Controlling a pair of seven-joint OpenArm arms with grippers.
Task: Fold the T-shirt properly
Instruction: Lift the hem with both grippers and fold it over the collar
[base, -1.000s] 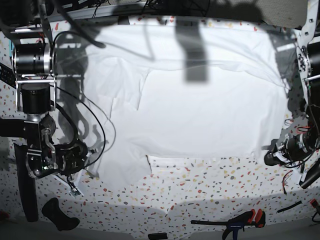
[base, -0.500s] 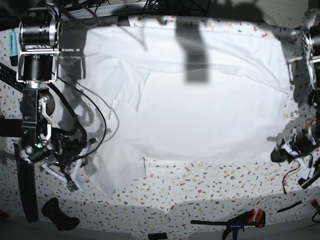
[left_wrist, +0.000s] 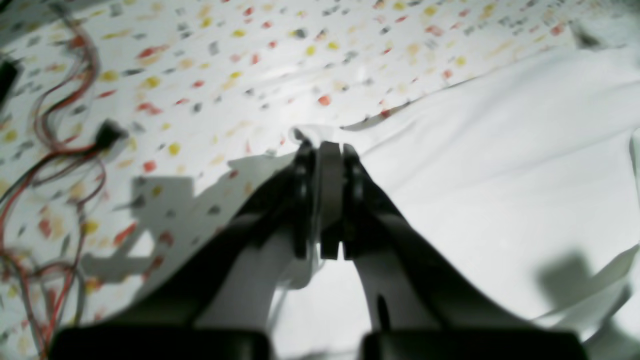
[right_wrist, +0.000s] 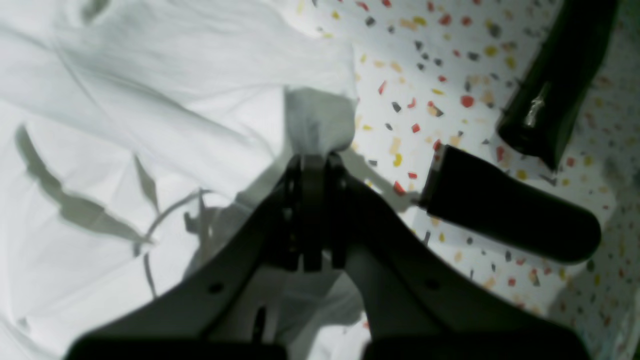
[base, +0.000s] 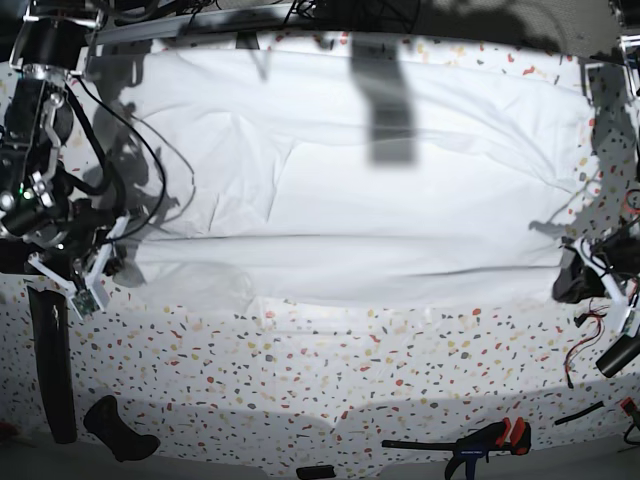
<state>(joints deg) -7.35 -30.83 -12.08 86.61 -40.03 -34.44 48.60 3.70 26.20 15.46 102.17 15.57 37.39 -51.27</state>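
We hold the big, soft white cloth T-shirt (base: 350, 200) stretched, both sets of fingers (left_wrist: 322, 150) (right_wrist: 312, 165) clamped on its near edge; next we fold it over

Bare speckled table (base: 330, 370) before clamp (base: 480, 440)

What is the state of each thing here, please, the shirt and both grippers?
Large plain white cloth T-shirt: spread wide across the table, wrinkled, pulled taut between both grippers.
Left gripper: fingers shut on the T-shirt's edge.
Right gripper: fingers shut on a bunched T-shirt corner.
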